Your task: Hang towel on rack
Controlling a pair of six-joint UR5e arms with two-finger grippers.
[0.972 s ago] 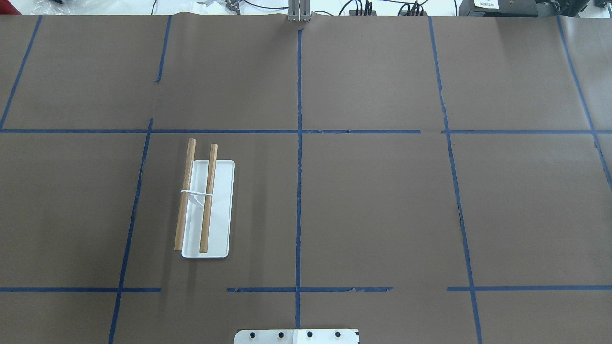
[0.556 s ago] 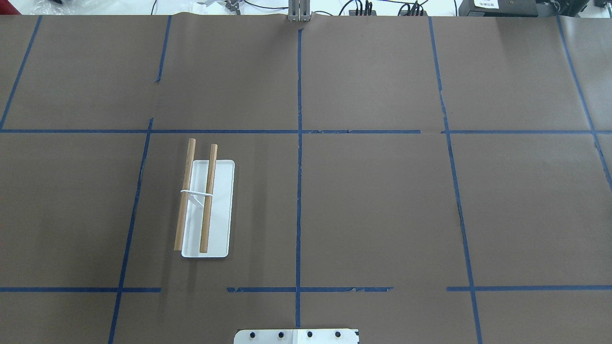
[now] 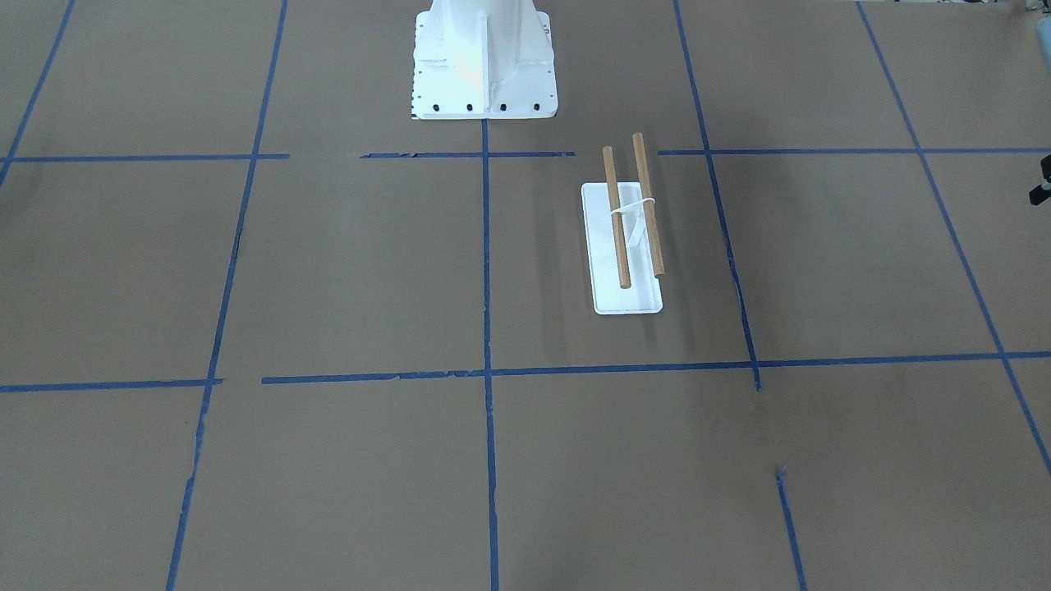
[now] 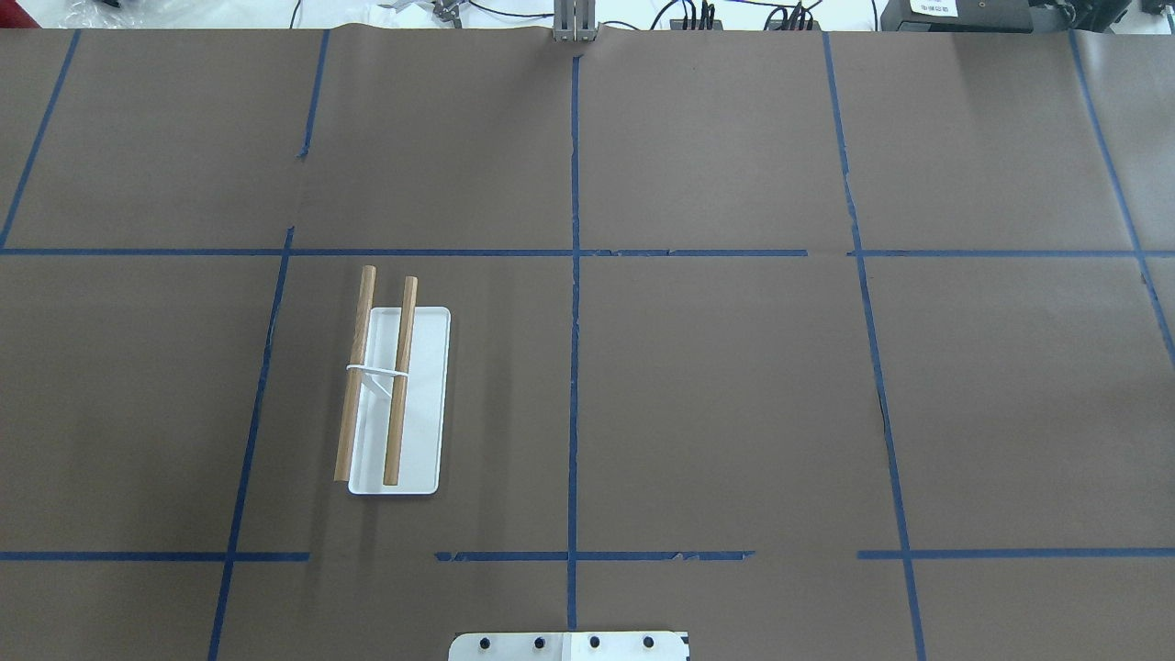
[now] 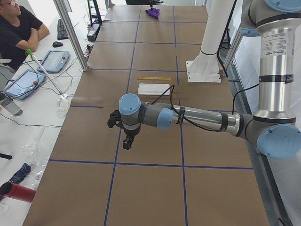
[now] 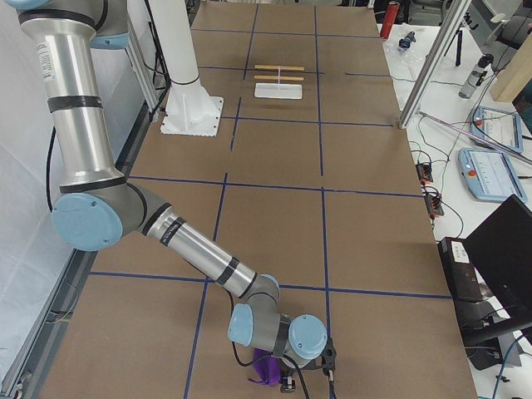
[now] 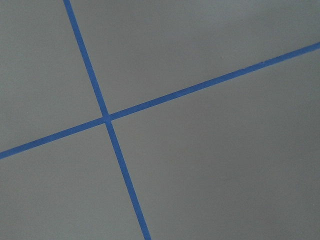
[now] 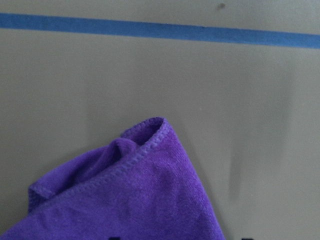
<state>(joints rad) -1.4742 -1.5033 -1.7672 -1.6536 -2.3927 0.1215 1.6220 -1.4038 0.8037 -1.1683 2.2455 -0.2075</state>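
The rack (image 4: 395, 395) has two wooden dowels on a white bracket over a flat white base. It stands on the left half of the table, also seen in the front-facing view (image 3: 628, 238). A crumpled purple towel (image 8: 125, 195) lies on the table at the far right end (image 6: 268, 366), outside the overhead view. My right gripper (image 6: 307, 381) is low right beside the towel; I cannot tell if it is open or shut. My left gripper (image 5: 128, 142) hovers over bare table near the left end, far from the rack; it is open.
The white bolted pedestal (image 3: 484, 66) stands at the robot's side of the table. Blue tape lines (image 7: 107, 119) grid the brown table cover. An operator (image 5: 19, 28) sits beyond the far edge, with tablets (image 5: 51, 61) and cables there.
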